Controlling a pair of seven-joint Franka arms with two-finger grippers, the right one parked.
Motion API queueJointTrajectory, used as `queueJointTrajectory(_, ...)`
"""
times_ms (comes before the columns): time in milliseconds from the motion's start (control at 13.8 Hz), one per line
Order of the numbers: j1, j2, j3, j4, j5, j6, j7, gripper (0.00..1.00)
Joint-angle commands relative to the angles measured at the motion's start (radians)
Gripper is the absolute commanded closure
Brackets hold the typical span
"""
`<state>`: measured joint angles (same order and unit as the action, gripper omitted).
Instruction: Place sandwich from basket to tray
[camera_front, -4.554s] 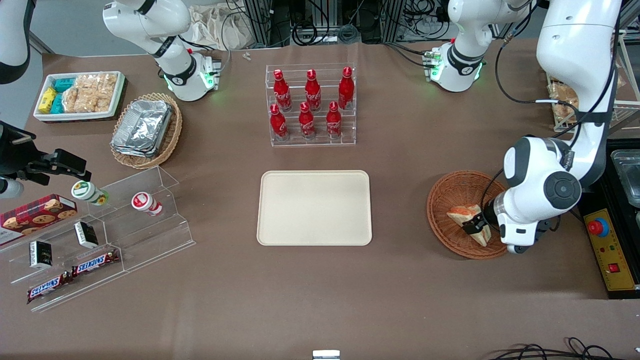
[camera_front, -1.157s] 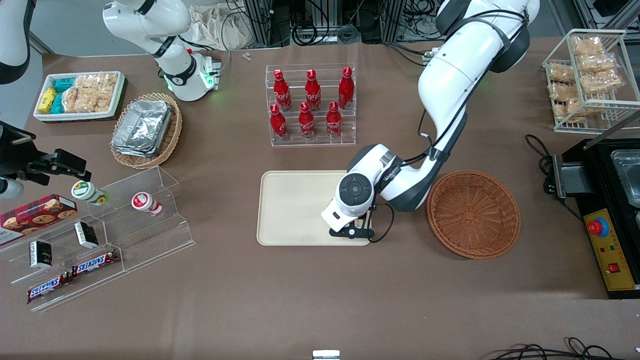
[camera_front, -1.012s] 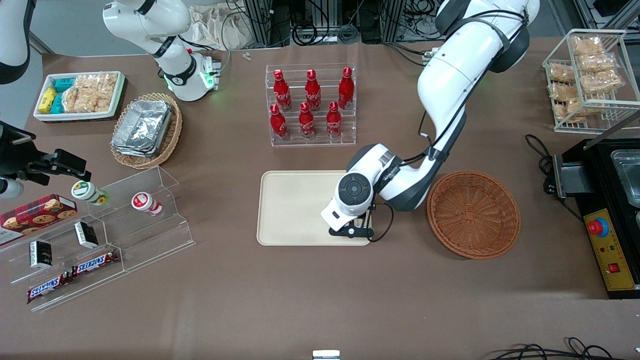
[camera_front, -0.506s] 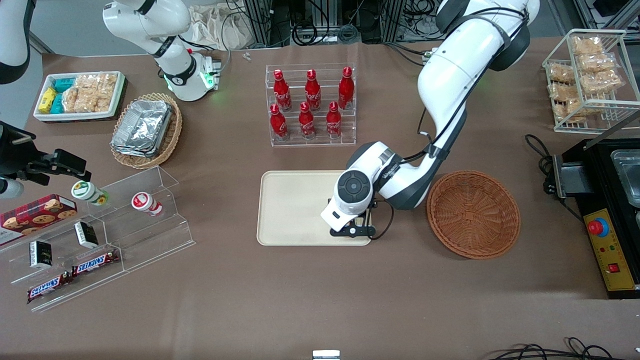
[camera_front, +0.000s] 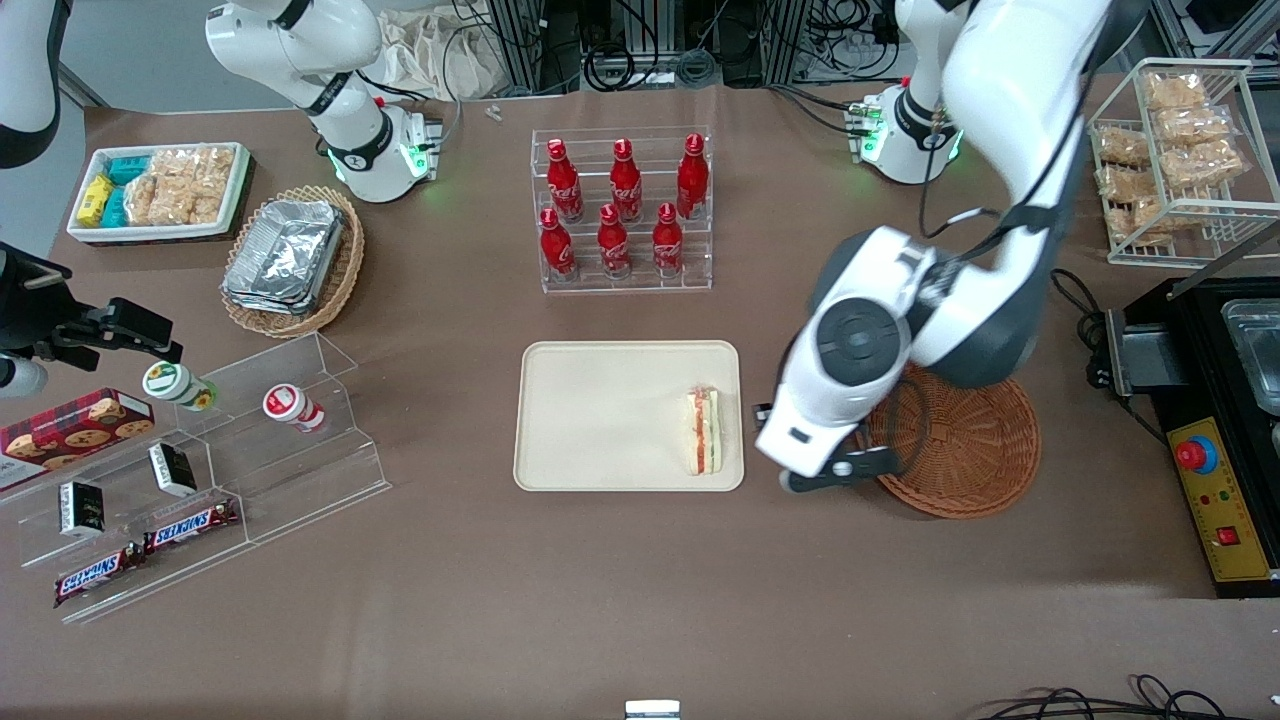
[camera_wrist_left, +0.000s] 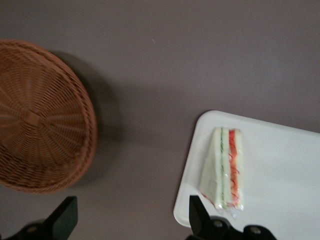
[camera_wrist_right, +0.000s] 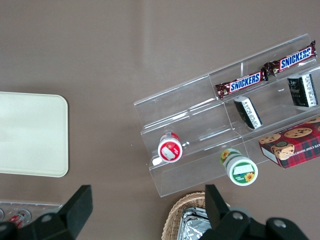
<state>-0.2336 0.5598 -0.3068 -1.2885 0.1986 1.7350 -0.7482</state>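
Observation:
The sandwich (camera_front: 705, 431) (camera_wrist_left: 224, 170), a pale wedge with green and orange-red layers, lies on the beige tray (camera_front: 600, 400) (camera_wrist_left: 280, 175) close to the tray's edge nearest the basket. The round reddish-brown basket (camera_front: 965, 455) (camera_wrist_left: 35, 120) holds nothing. My gripper (camera_wrist_left: 132, 220) hangs high above the bare brown table between tray and basket, open, with nothing between its black fingers (camera_wrist_left: 199, 217). In the front view the arm's white wrist (camera_front: 850, 370) covers the gripper and part of the basket's rim.
A clear rack of red bottles (camera_front: 625, 215) stands farther from the front camera than the tray. A white wire rack of snack packs (camera_front: 1170, 150) and a black unit with a red button (camera_front: 1197, 455) sit at the working arm's end. An acrylic shelf of snacks (camera_front: 230, 450) lies toward the parked arm.
The gripper was low over the tray's edge, covering the sandwich. It has let go, risen and shifted toward the basket, leaving the sandwich on the tray.

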Motion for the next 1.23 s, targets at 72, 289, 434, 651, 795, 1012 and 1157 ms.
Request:
queueJointTrajectory(72,0.115,-0.139,-0.011,-0.112,-0.008,0.006,0.059,0.00)
queueJointTrajectory(289,0.212,-0.170,-0.009,-0.114,-0.034,-0.026,0.169,0.00)
queueJointTrajectory(434,0.317,-0.198,-0.027,-0.136,-0.036,-0.052,0.258,0.00)
queueJointTrajectory(651,0.389,-0.299,-0.025,-0.263,-0.074,-0.017,0.398,0.00)
queueJointTrajectory(795,0.341,-0.369,0.101,-0.333,-0.145,0.000,0.525,0.00)
queueJointTrajectory(1012,0.264,-0.390,0.245,-0.335,-0.166,-0.012,0.645,0.00)
queueJointTrajectory(1157,0.260,-0.339,0.245,-0.250,-0.154,-0.028,0.700,0.00)
